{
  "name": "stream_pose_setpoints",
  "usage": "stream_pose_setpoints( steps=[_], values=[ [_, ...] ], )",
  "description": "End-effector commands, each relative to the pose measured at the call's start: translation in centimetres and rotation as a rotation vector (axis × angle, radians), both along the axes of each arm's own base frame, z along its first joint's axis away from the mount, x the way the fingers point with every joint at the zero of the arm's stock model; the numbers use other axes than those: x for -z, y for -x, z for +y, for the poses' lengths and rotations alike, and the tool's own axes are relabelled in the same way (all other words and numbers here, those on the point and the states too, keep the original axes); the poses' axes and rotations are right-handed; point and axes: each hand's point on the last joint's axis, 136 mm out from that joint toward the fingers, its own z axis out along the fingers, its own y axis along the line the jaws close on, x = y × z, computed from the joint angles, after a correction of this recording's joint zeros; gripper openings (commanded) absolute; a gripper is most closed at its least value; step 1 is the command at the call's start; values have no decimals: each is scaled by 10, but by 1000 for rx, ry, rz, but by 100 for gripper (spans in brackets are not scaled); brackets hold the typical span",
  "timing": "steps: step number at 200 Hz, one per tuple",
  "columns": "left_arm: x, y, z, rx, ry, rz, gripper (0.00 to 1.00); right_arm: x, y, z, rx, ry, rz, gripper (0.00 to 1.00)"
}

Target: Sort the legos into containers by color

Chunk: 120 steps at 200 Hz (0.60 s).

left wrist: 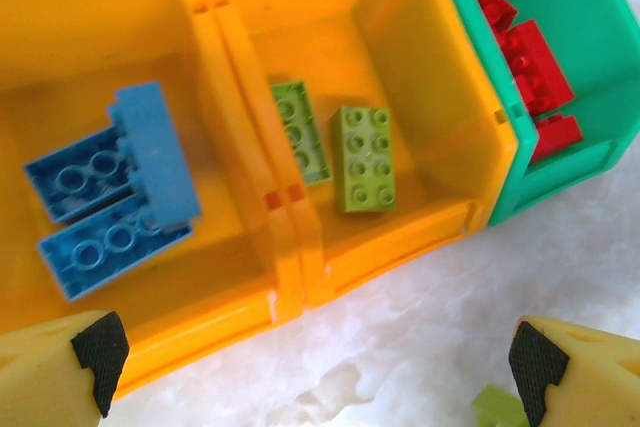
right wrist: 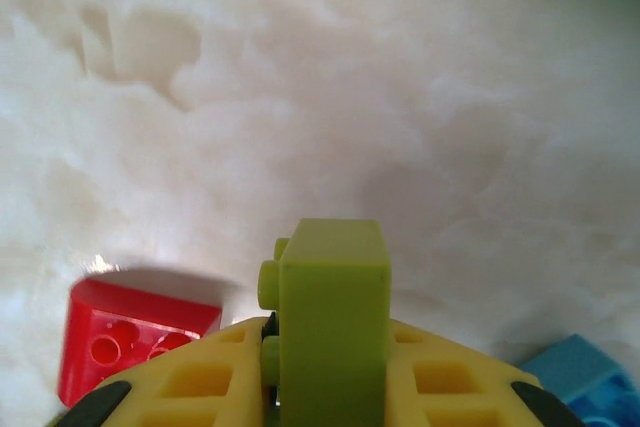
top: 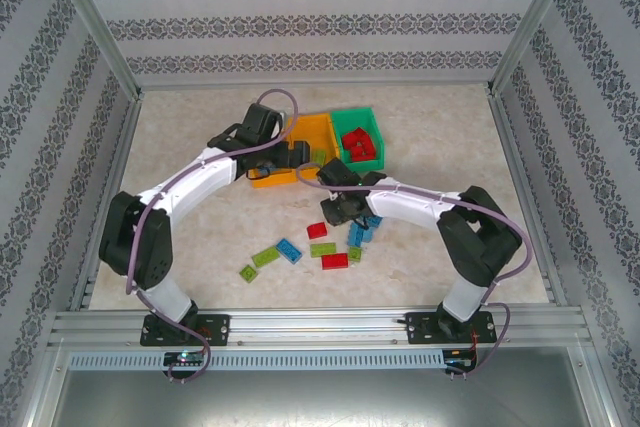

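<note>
**Brick sorting on a marbled counter [top: 450, 137]**

Standing at the rig, you would see the right tool [top: 335, 209] with its two yellow fingers [right wrist: 450, 382] clamped tight on a lime green brick [right wrist: 333, 317], which stands upright between them. This tool sits over the loose bricks [top: 322, 249] scattered near the middle of the counter. A red brick [right wrist: 130, 332] lies close on one side of it and a light blue brick [right wrist: 585, 382] on the other. Whether the clamped brick touches the counter cannot be told.

The left tool [left wrist: 315, 367] hovers with its fingers spread wide apart and nothing between them. It hangs at the near edge of three bins that stand touching in a row. An orange bin [left wrist: 60, 27] holds blue bricks [left wrist: 110, 187]. A second orange bin [left wrist: 420, 67] holds two green bricks [left wrist: 365, 157]. A green bin [left wrist: 590, 7] holds red bricks [left wrist: 525, 67].

Bare counter stretches on either side of the bins and behind them, out to the patterned walls [top: 300, 27]. A metal rail [top: 320, 327] closes the near edge.
</note>
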Motion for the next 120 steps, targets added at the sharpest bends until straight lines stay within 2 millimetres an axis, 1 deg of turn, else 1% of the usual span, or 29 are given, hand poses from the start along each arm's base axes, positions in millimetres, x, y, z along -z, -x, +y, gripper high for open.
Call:
stream_pose_setpoints(
  steps=[1, 31, 55, 88, 107, 120],
  values=[
    [-10, 6, 23, -58, -43, -50, 99, -50, -36, 15, 69, -206, -91, 21],
    [-4, 26, 34, -65, -52, -54, 99, -79, -74, 32, 93, -364, -106, 21],
    [7, 46, 37, -40, -46, -27, 100, -91, -106, 44, 107, -416, -113, 25],
    [29, 74, 46, -34, -45, 25, 100, -84, -148, 49, 189, -467, -76, 27],
    [37, 87, 48, -16, -38, 39, 100, -76, -165, 53, 198, -469, -75, 30],
    [39, 96, 45, 16, -23, 41, 100, -69, -174, 55, 212, -460, -73, 31]
  ],
)
